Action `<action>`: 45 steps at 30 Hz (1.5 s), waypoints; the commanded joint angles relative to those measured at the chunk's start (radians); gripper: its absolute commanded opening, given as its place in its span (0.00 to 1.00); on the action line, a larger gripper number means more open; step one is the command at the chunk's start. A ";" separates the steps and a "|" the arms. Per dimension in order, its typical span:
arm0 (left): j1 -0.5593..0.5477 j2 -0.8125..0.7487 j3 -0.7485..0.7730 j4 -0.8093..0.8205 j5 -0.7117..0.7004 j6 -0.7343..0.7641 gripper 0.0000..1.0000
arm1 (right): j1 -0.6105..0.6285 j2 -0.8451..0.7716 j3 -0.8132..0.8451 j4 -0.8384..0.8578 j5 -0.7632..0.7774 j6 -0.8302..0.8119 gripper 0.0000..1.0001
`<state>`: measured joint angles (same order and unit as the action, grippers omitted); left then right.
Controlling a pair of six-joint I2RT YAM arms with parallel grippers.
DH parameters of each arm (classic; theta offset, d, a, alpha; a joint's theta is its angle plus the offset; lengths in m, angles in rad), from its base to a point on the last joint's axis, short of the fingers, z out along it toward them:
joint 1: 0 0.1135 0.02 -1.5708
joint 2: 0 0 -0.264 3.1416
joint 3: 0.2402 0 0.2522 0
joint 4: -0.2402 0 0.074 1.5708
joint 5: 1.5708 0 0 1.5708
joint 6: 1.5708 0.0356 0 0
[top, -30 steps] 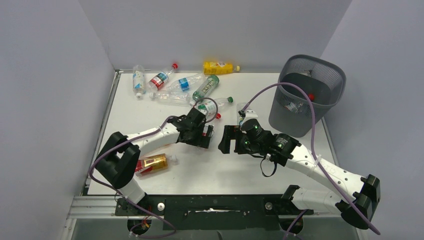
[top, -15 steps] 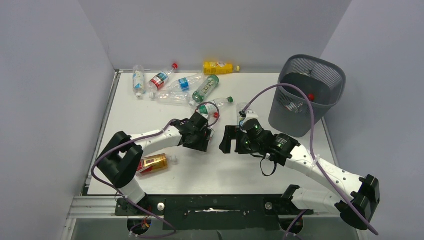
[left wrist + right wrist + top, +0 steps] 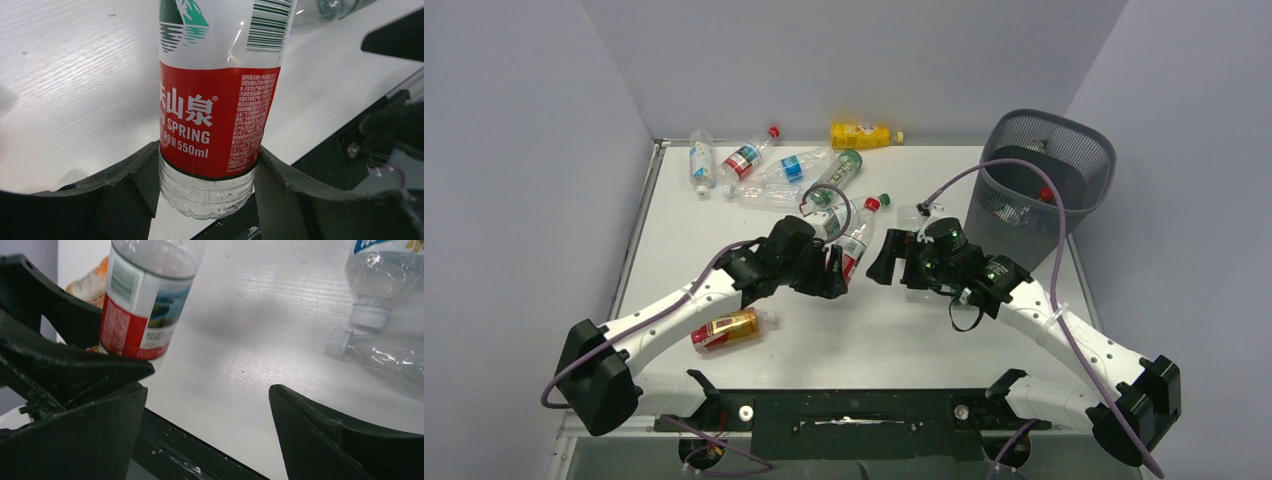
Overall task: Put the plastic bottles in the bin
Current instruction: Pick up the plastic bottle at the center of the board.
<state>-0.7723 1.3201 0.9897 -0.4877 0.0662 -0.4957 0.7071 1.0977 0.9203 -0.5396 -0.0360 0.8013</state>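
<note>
My left gripper [image 3: 832,272] is shut on a clear plastic bottle with a red label and red cap [image 3: 857,236]. It holds the bottle tilted above the middle of the table. In the left wrist view both fingers [image 3: 131,176] press the bottle [image 3: 215,115] just below its label. My right gripper [image 3: 888,262] stands open just right of that bottle, with nothing between its fingers [image 3: 320,435]; the held bottle [image 3: 145,305] shows at its upper left. The dark mesh bin [image 3: 1064,140] stands at the back right with a few bottles inside. Several more bottles [image 3: 769,170] lie at the back left.
A yellow bottle [image 3: 861,135] lies by the back wall and an amber one [image 3: 728,329] near the front left. A green-capped bottle [image 3: 834,214] lies just behind the left gripper. Two clear bottles [image 3: 385,355] lie on the table past my right gripper. Grey walls enclose the table.
My left gripper closed on the red-label bottle and raised it off the table, tilting it toward the right gripper. The right gripper shifted slightly toward the back and stayed open.
</note>
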 commanded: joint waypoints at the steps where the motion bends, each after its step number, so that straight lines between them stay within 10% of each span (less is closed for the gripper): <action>1: -0.016 -0.080 -0.043 0.058 0.106 -0.033 0.46 | -0.078 -0.030 0.054 0.164 -0.138 0.001 0.99; 37: -0.131 -0.212 -0.148 0.371 0.178 -0.170 0.43 | -0.126 0.017 -0.041 0.415 -0.276 0.135 0.99; 45: -0.156 -0.192 -0.144 0.388 0.168 -0.175 0.47 | -0.127 -0.002 -0.063 0.439 -0.283 0.134 0.75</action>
<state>-0.9161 1.1362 0.8307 -0.1822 0.2264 -0.6662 0.5877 1.1271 0.8627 -0.1768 -0.3016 0.9298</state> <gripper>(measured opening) 0.580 0.823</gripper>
